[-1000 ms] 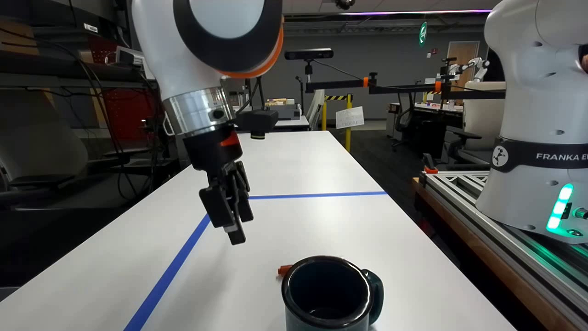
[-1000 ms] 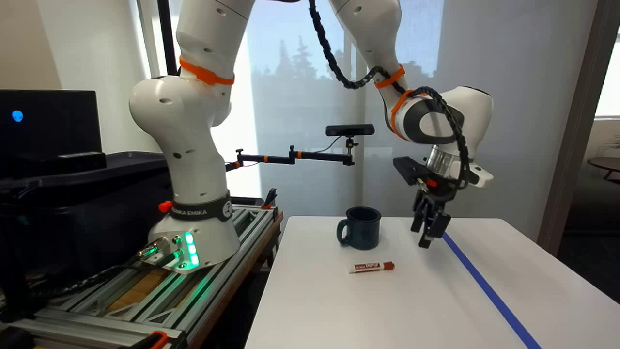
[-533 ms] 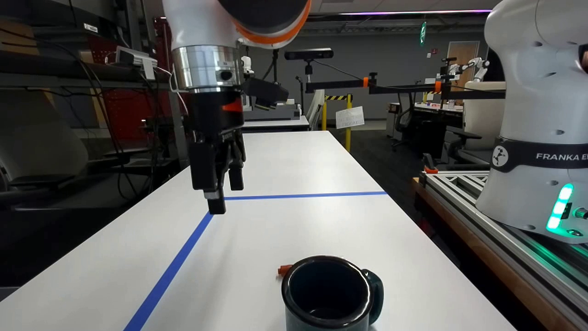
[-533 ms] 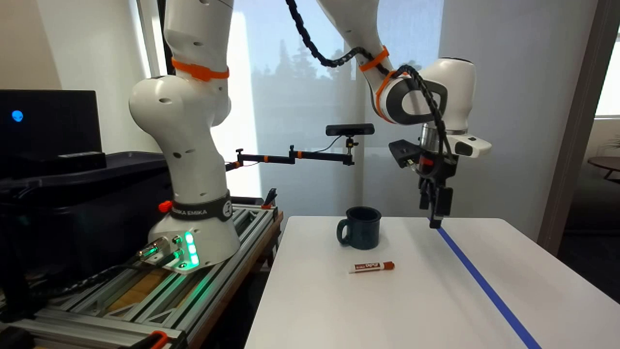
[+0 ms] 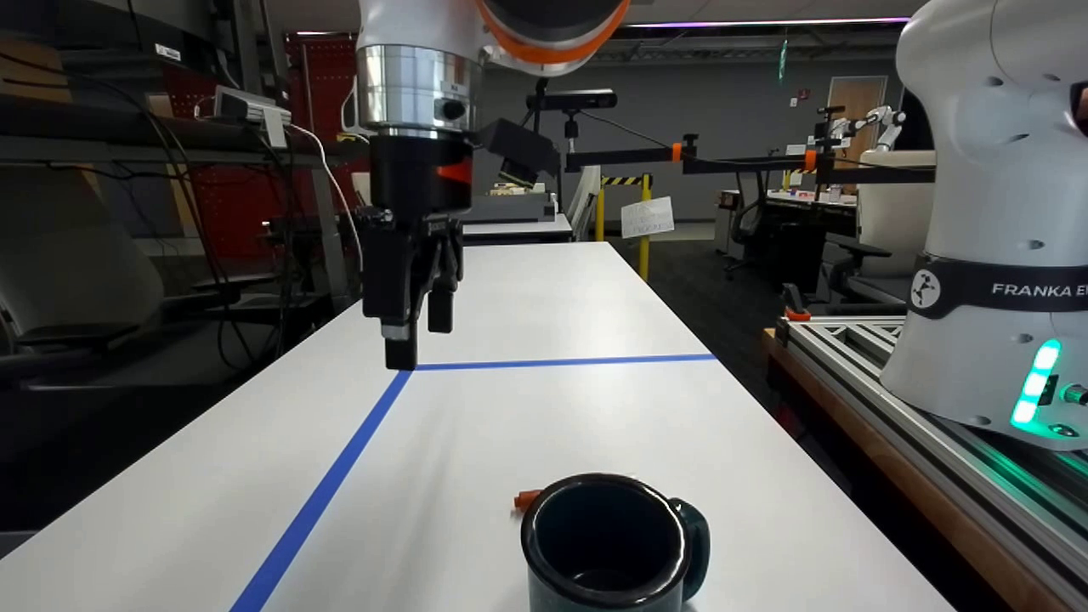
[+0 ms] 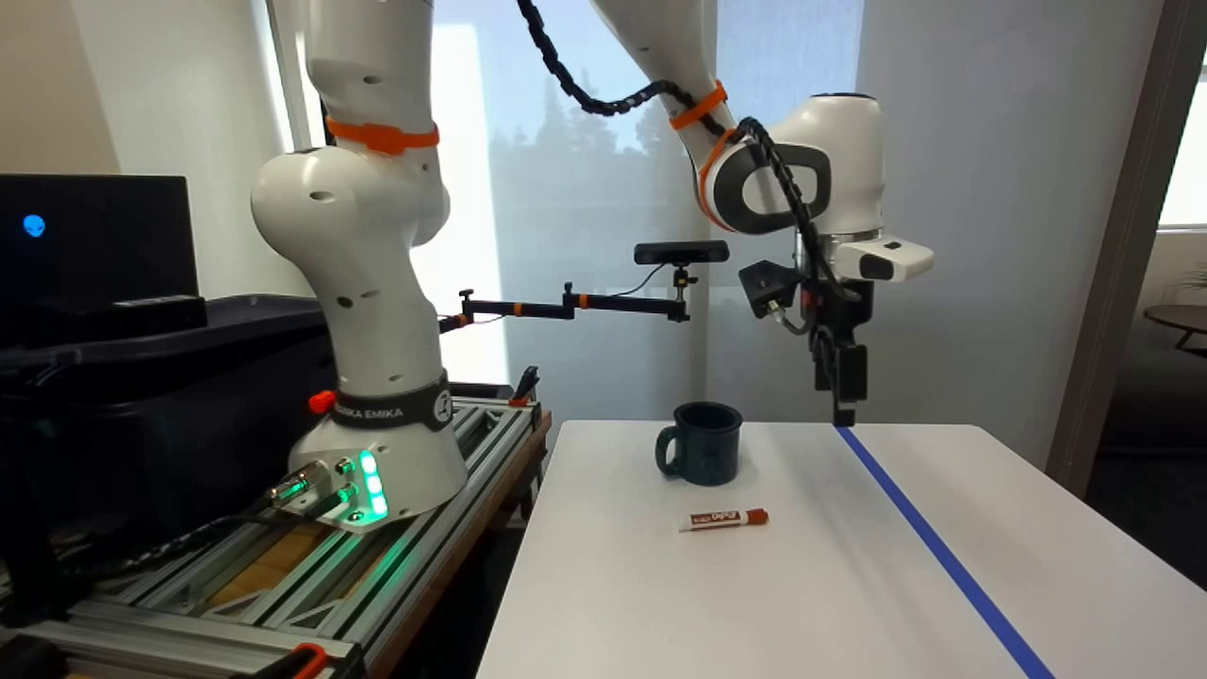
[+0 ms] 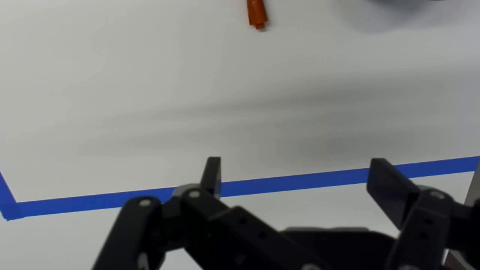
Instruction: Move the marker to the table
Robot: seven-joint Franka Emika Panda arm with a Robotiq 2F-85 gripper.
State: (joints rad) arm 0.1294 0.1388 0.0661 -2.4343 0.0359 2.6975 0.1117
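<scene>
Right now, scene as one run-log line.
marker: lying on table, ungrasped | jaws: open, nothing held, above table | dark mug: upright near marker, not touching

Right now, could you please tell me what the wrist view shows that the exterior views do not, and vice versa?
Only the wrist view looks down past the open end effector, with blue tape seen through its gap.
Only the exterior views show the robot's base, the boom-mounted camera, the mug's handle and, in an exterior view, the whole marker.
Shared by all: the marker's orange-red end, the white table, blue tape and the end effector.
</scene>
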